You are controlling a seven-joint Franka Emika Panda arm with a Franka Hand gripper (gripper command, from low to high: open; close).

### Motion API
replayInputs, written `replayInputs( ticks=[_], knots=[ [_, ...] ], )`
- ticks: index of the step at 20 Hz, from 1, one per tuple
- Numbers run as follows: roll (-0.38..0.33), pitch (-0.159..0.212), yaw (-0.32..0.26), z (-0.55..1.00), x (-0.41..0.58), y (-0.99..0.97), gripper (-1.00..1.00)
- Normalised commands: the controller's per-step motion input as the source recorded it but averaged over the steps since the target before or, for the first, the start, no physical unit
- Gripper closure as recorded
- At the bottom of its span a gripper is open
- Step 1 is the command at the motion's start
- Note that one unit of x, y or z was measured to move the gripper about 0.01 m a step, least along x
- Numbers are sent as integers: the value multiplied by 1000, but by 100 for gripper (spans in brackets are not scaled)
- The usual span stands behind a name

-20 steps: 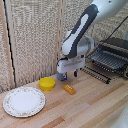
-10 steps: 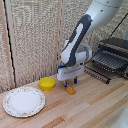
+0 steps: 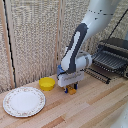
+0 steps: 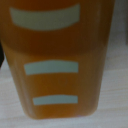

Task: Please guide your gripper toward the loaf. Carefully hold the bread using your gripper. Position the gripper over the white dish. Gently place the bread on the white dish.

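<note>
Exterior view: the hand (image 3: 69, 88) has dropped lower at frame centre, down onto the loaf (image 3: 72, 91) on the counter (image 3: 95, 107); whether it grips I cannot tell. The white dish (image 3: 23, 101) waits at lower left, so the lift comes next.

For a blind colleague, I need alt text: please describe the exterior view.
A white robot arm's gripper is lowered onto a small orange loaf on a wooden table. A yellow bowl sits beside it, and a white dish lies empty toward the exterior view's left.
</note>
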Motion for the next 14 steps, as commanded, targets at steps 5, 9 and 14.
replayInputs(
  ticks=[5, 9, 14],
  knots=[
    [-8, 2, -8, 0, -21, 54, 100],
    [0, -1, -36, 176, -41, 69, 100],
    [4, 0, -79, 894, -8, 157, 100]
  ],
)
